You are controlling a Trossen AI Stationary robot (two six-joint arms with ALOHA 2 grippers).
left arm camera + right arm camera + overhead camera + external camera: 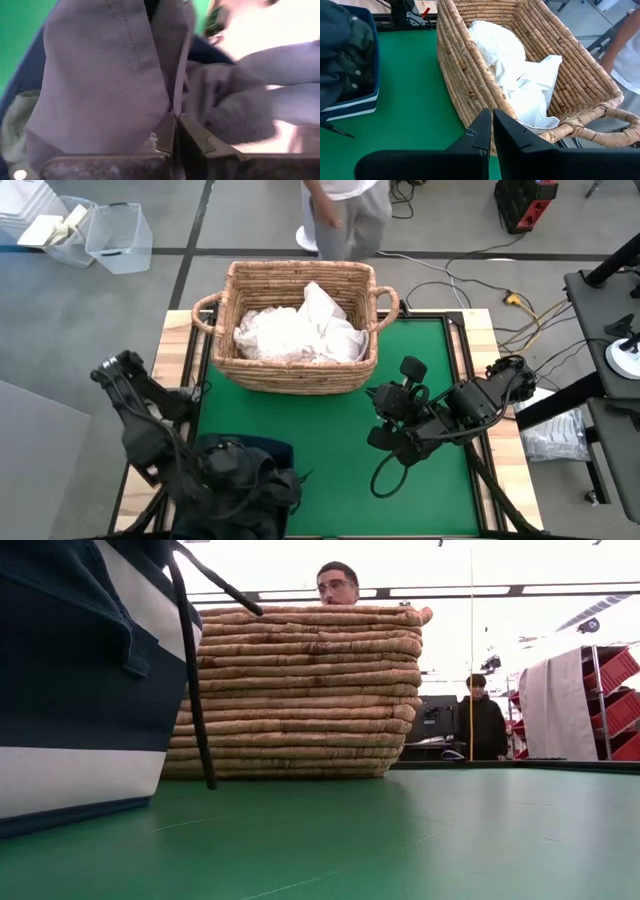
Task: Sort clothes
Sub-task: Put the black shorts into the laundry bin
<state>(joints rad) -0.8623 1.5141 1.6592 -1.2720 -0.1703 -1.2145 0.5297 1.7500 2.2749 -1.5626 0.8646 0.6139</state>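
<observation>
White clothes (300, 330) lie heaped in the tan wicker basket (295, 370) at the table's far middle; they also show in the right wrist view (520, 85). Dark clothes (262, 465) fill the navy bin (70, 690) at the near left. My left gripper (176, 120) is over that bin (240, 472), shut on a grey garment (110, 75). My right gripper (492, 120) is shut and empty above the green mat at the right (378, 402), pointing toward the basket's near wall. My left gripper pinches a fold of the grey garment (172, 102) between its two fingertips. The cloth spreads out in front of the fingers in several folds, slack. The arm hides the hold in the high view, so I cannot tell whether the garment is lifted clear of the bin.
The green mat (330, 440) lies bare between the bin and my right arm. A black cord (195, 690) hangs in front of the bin and basket in the low view. A person (345, 215) stands beyond the table's far edge. Plastic boxes (110, 235) sit on the floor at the far left.
</observation>
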